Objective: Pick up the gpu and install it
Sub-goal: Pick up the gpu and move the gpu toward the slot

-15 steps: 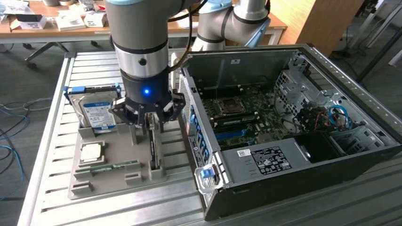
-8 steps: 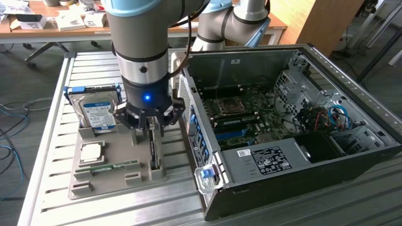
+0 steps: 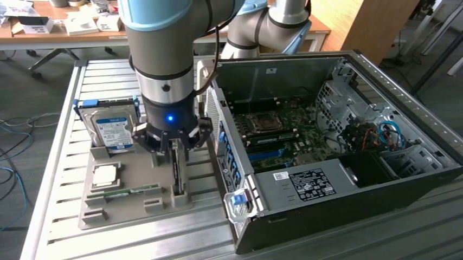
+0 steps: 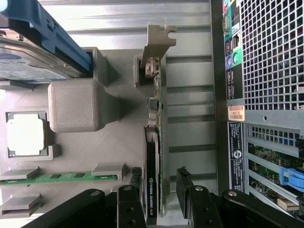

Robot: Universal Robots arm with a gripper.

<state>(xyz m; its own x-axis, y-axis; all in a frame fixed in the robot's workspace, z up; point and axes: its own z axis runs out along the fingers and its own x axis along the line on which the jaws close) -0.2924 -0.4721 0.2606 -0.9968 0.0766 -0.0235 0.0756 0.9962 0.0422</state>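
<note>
Exterior view: arm stands upright over a grey tray (image 3: 123, 210) on a slatted metal table (image 3: 51, 179), beside the open computer case (image 3: 326, 162). Gripper (image 3: 173, 145) sits low over the gpu (image 3: 178, 176), which stands on edge in a tray slot. The card's long axis runs along the tray, roughly parallel to the case's near wall, its near end toward the tray's front edge. Hard drive (image 3: 112, 129) stands at the tray's far end; a processor chip (image 3: 106, 176) and a memory stick (image 3: 134, 189) lie on the exterior view's left of the card. Wrist view: gpu (image 4: 153, 142) seen edge-on, a thin dark strip. Its metal bracket (image 4: 159, 40) points toward the hard-drive end of the tray (image 4: 118, 137), away from the claw. Gripper (image 4: 159, 172) straddles the black-shrouded end, fingers (image 4: 185, 187) spread either side (one looks close against the shroud, the other shows a clear gap), so nothing is clamped. Case grille (image 4: 266, 57) lies alongside.
</note>
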